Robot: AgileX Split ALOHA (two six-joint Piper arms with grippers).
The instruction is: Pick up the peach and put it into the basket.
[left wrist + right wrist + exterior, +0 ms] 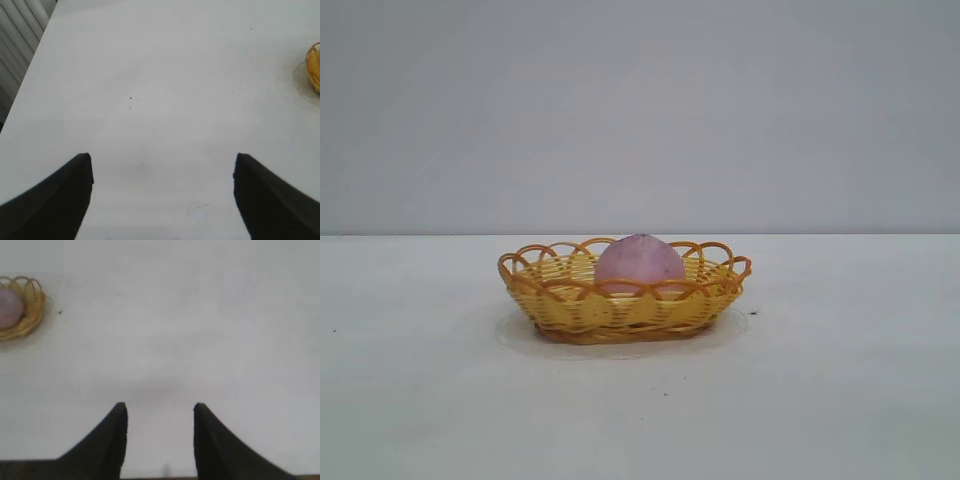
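Both grippers sit empty over bare white table: right gripper (pixel 160 412) with fingers partly apart, left gripper (pixel 162 162) spread wide. Well away from both, the dull pinkish-purple rounded peach (pixel 639 263) rests inside the yellow oval wicker basket (pixel 620 310), mid-table.

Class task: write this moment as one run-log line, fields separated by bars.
pinkish-purple rounded peach: in yellow wicker basket | left pincer: open, empty | right pincer: open, empty, away from basket

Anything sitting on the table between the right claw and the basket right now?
No. In the right wrist view only bare table lies between the open right claw and the basket, which holds the peach.
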